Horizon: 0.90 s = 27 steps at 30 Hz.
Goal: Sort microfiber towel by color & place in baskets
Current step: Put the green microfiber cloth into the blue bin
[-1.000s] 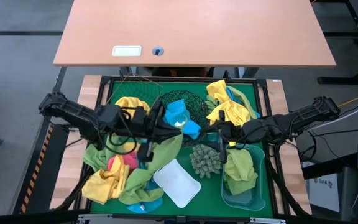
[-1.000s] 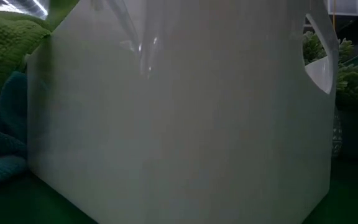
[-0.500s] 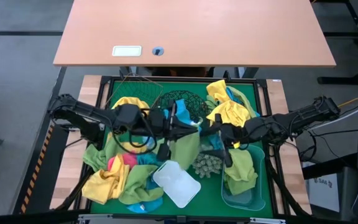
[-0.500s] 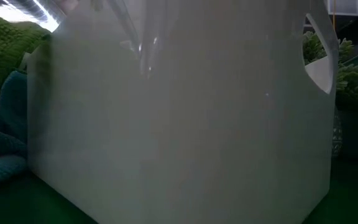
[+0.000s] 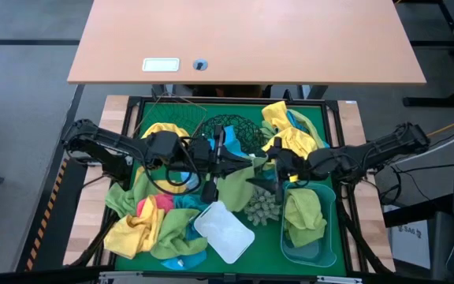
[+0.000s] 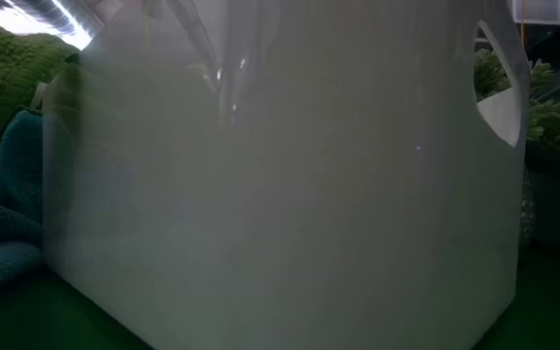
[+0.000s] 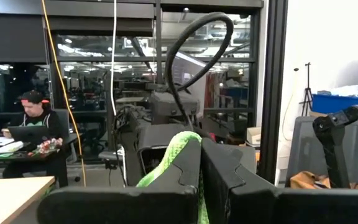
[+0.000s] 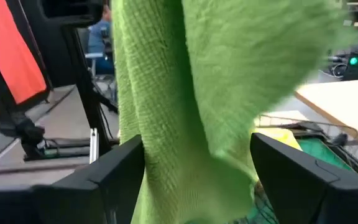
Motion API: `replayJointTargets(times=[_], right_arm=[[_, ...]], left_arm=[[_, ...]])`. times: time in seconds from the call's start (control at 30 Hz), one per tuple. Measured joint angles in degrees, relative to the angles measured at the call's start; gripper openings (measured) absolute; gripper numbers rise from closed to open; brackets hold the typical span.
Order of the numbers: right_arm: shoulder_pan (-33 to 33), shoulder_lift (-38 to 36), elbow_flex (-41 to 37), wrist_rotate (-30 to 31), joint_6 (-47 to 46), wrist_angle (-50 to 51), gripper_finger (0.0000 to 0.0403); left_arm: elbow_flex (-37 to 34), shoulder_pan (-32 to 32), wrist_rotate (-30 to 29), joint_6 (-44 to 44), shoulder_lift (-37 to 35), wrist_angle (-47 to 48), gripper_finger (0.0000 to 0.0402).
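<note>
Handing over, high view: a lime green towel (image 5: 239, 188) hangs stretched between the left end effector (image 5: 225, 167) and the right end effector (image 5: 273, 167) over the middle of the desk (image 5: 353, 126); my judgement is that a green cloth is being passed across for the blue tub (image 5: 327, 246).
Next move, high view: the left side probably has to let go, and the right one carry the cloth toward the near right corner, where the blue tub already holds green cloth; the spiky ball (image 5: 262, 207) sits just beside that path.
Other baskets, high view: the black mesh bowl (image 5: 241, 130) near the far edge holds a blue towel (image 5: 228, 139); the white tub (image 5: 224, 230) lies at the near edge beside a mixed heap of cloths.
Low view: the white tub's wall fills nearly everything; neither end effector shows.
Left wrist view: the left fingers (image 7: 219, 174) are pressed together, pinching a fold of the lime green towel.
Right wrist view: the right fingers (image 8: 303, 171) stand spread, with the towel hanging between them, not yet clamped.
</note>
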<state>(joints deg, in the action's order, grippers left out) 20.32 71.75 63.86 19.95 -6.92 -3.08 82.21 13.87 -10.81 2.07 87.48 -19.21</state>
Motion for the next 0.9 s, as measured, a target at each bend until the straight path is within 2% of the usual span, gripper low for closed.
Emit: replayJointTargets(times=[0.2,0.3,0.43,0.57,0.7,0.9], right_arm=[[-2.44,2.84,0.0,-2.51,2.26,-3.85,0.0287],[-2.83,3.43,0.0,-2.98,5.55,-4.2,0.0266],[-2.76,3.49,0.0,-3.26,7.97,-4.12,0.02],[-2.76,3.4,0.0,-6.27,8.92,-3.96,0.0108],[-2.72,1.96,-0.01,-8.64,8.95,-1.21,0.0018],[-2.65,-4.56,-0.02,-9.7,4.6,8.16,0.0019]], left_arm=[[-0.02,0.07,2.18,0.0,-0.02,0.4,0.0],[-0.02,0.08,2.6,0.02,-0.01,0.48,0.0],[-0.02,0.07,2.6,0.01,0.0,0.79,0.0],[-0.02,0.07,2.6,0.04,-0.02,0.81,0.0003],[-0.02,0.02,2.6,0.04,-0.02,1.09,0.0028],[-0.02,0.02,0.19,0.07,-0.07,7.75,0.0082]])
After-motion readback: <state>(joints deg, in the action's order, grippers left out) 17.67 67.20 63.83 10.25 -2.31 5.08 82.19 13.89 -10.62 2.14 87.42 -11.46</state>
